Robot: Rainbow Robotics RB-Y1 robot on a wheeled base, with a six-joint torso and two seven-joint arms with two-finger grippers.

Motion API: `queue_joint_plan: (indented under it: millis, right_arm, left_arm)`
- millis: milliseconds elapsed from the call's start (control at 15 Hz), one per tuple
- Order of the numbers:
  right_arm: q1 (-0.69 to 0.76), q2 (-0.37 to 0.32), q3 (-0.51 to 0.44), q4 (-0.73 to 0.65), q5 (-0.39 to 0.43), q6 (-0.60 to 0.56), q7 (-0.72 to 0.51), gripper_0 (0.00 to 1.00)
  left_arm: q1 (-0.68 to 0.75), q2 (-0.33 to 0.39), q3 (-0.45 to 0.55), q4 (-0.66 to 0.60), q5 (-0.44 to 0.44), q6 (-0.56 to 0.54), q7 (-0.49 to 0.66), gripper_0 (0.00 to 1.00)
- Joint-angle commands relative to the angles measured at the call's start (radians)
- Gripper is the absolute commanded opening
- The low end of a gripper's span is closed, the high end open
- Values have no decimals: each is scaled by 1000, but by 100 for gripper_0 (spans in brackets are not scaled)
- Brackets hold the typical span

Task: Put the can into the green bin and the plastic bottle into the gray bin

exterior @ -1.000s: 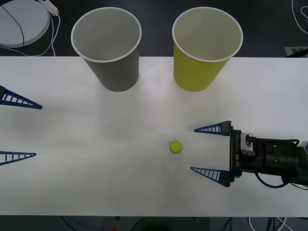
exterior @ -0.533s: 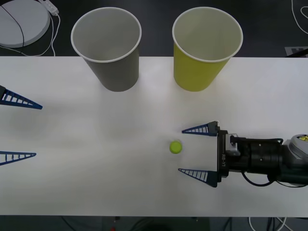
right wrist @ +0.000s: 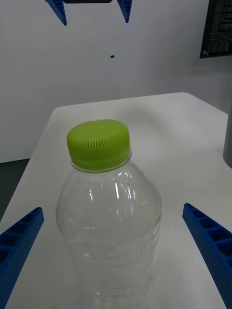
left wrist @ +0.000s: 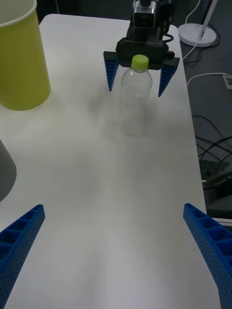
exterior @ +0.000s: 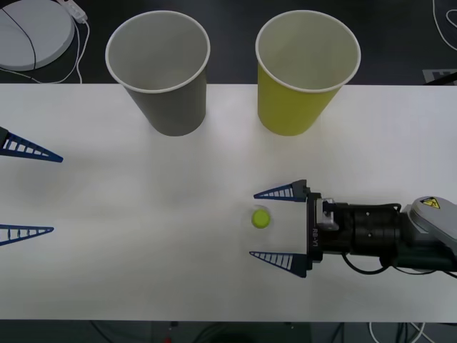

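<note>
On the near half of the white table point(exterior: 143, 214), the right gripper point(exterior: 260, 223) has slid leftward over the last second, travelling low and level. A second ago its blue fingertips stood clear to the right of the plastic bottle point(exterior: 261, 218); now the tips reach just past the lime-green cap, one finger on the far side and one on the near side. The jaws are spread wide, with open space between each finger and the bottle, so nothing is held yet. From the right wrist view the bottle point(right wrist: 108, 212) stands upright and centred between the two blue fingers, close to the camera, which suggests the approach is nearly complete. By my reading, the reach is all but done and the next step is to close on the clear body below the cap; the crinkly wall will likely give a little under the squeeze.

Across the table, the left gripper point(exterior: 25, 191) waits at the left edge, its fingers also spread wide and empty. Its wrist view looks over at the bottle point(left wrist: 136, 94) with the right gripper point(left wrist: 140, 82) straddling it from behind.

At the far edge stand the two cups, upright and apart: the gray bin point(exterior: 158, 70) to the left and the green bin point(exterior: 305, 71) to the right. The bottle lies nearer the green bin, so it must be carried across to the gray one. No can is seen on the table.
</note>
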Motion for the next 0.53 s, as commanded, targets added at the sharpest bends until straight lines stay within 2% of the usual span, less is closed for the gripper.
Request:
queue_joint_plan:
  millis: [67, 533]
  right_arm:
    - [-14, 5, 20, 0, 0, 19, -4, 100]
    - [-28, 22, 42, 0, 0, 46, 1, 100]
  left_arm:
    - [0, 0, 0, 0, 0, 0, 0, 100]
    - [0, 0, 0, 0, 0, 0, 0, 100]
